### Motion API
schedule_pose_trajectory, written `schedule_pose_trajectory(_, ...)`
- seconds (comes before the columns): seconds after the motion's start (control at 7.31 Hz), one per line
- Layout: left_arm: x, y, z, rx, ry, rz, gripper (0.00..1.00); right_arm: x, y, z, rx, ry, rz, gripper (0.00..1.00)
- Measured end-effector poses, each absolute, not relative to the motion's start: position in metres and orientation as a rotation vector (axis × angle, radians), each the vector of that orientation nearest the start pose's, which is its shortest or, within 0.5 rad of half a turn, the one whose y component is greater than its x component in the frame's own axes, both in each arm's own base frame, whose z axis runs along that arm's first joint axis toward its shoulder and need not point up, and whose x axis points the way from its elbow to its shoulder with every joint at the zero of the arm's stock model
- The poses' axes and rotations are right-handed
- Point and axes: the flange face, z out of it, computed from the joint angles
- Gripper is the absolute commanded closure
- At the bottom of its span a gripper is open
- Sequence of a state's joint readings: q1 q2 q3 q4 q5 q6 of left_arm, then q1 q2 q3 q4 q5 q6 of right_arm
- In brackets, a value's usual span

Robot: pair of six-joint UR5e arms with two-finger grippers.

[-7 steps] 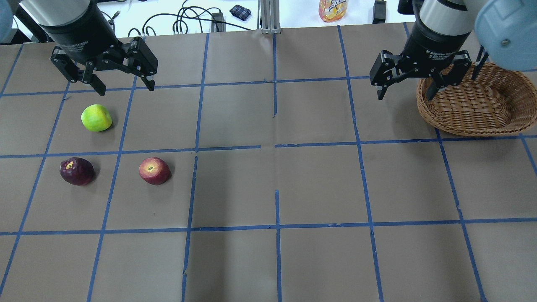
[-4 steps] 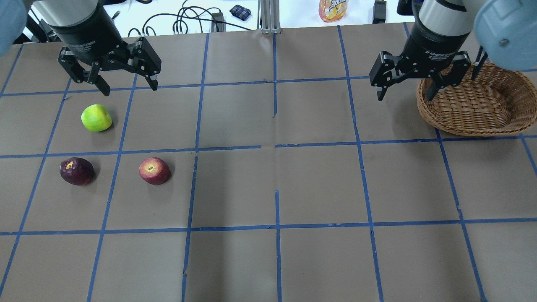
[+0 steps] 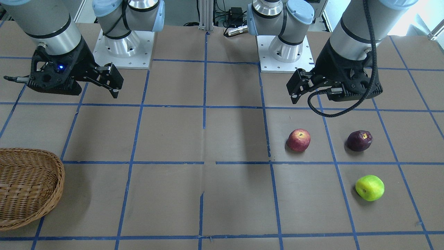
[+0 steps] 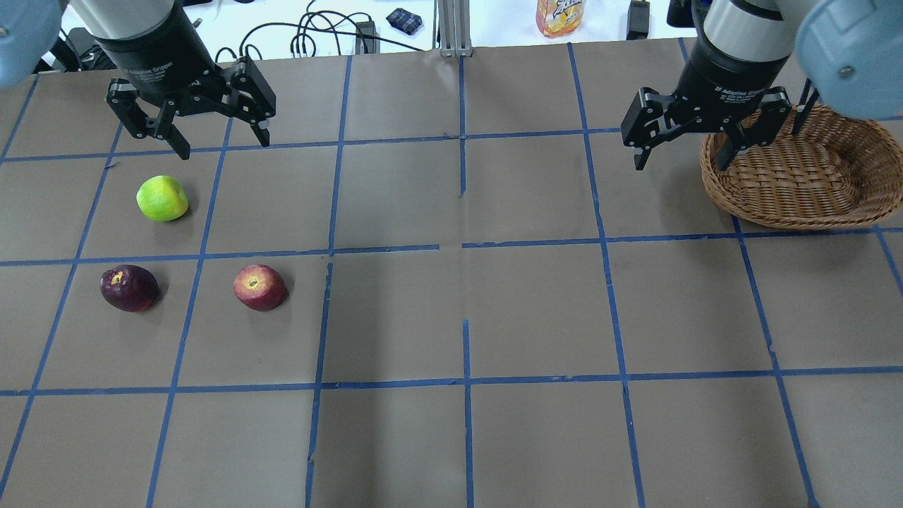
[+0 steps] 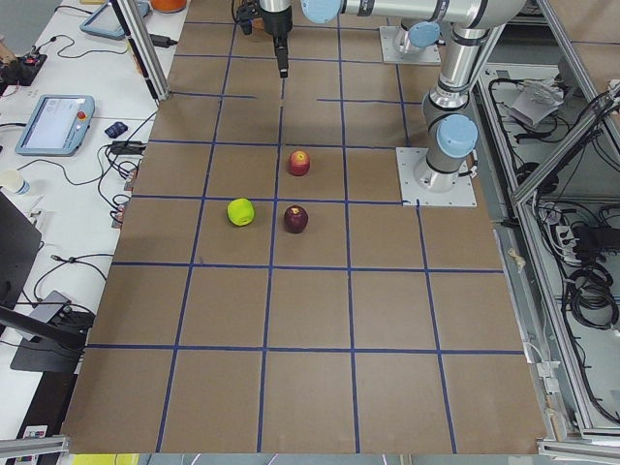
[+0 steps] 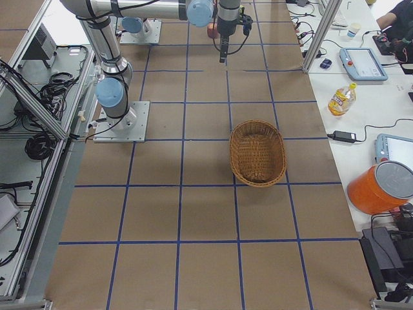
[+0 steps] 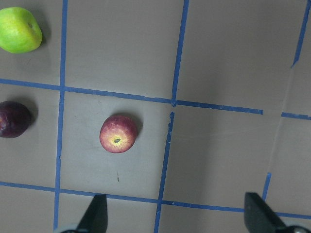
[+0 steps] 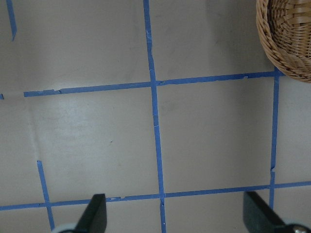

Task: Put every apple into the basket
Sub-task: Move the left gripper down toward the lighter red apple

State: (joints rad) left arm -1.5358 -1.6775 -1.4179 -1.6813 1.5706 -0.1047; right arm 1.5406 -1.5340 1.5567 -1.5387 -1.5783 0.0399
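Your green apple (image 4: 162, 198), purple apple (image 4: 129, 288) and red apple (image 4: 260, 287) sit by the worktop's (image 4: 536, 310) left edge, far from the basket (image 4: 797, 212) by the far right corner, so your left end effector (image 4: 224, 147) hangs open near them, likely to grab one, while the right end effector (image 4: 683, 159) hangs open and empty near the basket.

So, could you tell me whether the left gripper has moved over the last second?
Yes. In the overhead view the left gripper has shifted slightly rightward relative to the green apple, which stayed put.

Rough woven wicker basket (image 4: 776, 194), smooth faintly glossy apples (image 4: 260, 288), matt smooth brown tabletop (image 4: 536, 310), smooth blue tape (image 4: 395, 248)
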Motion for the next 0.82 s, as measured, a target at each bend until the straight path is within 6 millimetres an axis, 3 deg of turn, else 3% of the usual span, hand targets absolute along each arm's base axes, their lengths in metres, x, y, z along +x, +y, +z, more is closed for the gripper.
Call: schedule_pose_trajectory(0.82, -0.1125, -0.5379, 0.4877, -0.224, 3.128, 0.115, 0.00, 0.1171, -0.5058, 0.4734, 0.111, 3.146, 0.085, 0.00)
